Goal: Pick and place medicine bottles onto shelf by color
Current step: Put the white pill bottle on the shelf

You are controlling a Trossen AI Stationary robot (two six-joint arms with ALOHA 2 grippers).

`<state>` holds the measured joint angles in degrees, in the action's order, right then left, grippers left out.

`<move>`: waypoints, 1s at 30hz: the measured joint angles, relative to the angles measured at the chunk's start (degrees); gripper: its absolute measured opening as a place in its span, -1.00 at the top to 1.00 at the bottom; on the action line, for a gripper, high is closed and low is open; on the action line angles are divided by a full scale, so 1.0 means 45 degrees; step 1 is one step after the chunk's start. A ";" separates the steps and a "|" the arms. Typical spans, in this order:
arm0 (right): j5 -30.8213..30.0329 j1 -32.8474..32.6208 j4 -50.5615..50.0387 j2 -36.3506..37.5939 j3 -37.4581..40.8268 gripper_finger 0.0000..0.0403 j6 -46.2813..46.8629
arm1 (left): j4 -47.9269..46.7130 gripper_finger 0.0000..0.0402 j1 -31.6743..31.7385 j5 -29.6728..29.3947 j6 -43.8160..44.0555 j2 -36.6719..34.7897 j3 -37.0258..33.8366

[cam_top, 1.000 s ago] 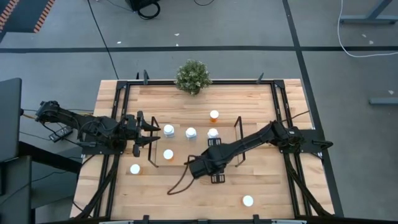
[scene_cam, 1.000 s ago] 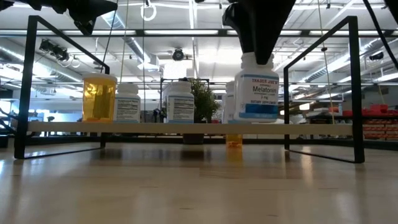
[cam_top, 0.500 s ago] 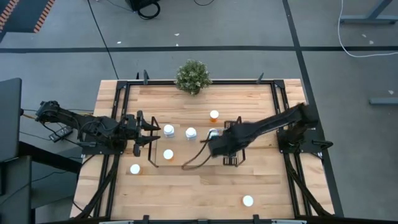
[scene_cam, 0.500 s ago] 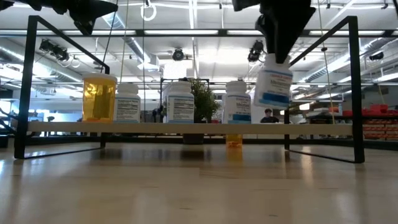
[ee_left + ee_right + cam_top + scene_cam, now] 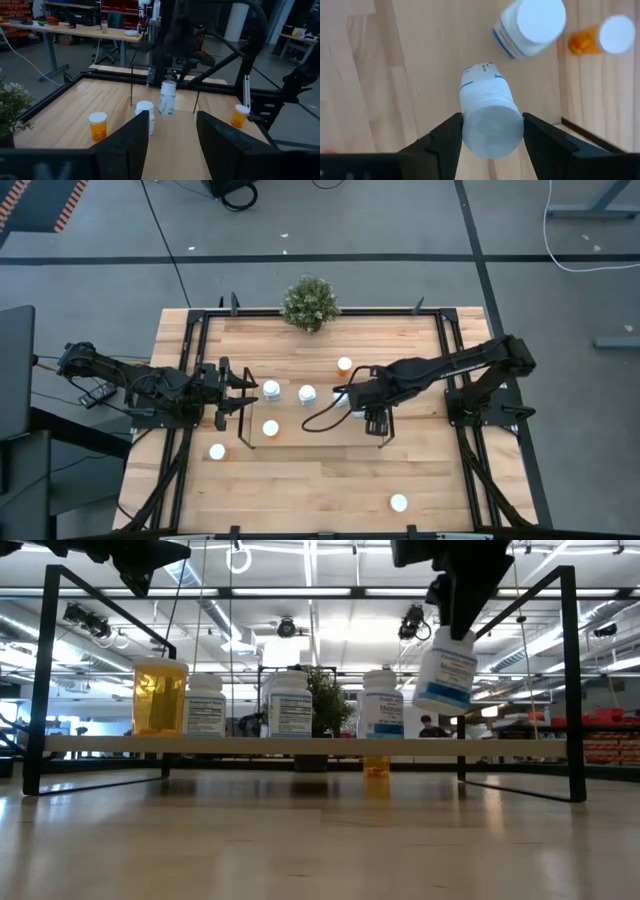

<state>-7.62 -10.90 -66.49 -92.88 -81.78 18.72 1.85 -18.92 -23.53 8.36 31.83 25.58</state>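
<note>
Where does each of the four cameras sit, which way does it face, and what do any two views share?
High: above, looking down; both arms, shelf.
Low: table height, level across; right gripper holding a white bottle.
Left wrist: past the left gripper toward that bottle.
Right wrist: down past its fingers onto the bottle's cap.
Shared: the held bottle appears in the low and both wrist views.

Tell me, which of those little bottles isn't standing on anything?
The white bottle held by the right arm's fingers. It hangs tilted in the air above the shelf, while every other bottle stands upright on the shelf or the wooden table.
</note>
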 joint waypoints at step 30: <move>0.0379 0.1632 -0.2144 -0.2288 -0.1748 -0.01 -0.1752 | -0.0184 0.14 0.0000 0.0005 0.0102 0.0005 0.0000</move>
<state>-5.91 -3.55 -76.14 -103.18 -89.65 10.83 1.02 -18.92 -23.51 8.82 31.86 25.58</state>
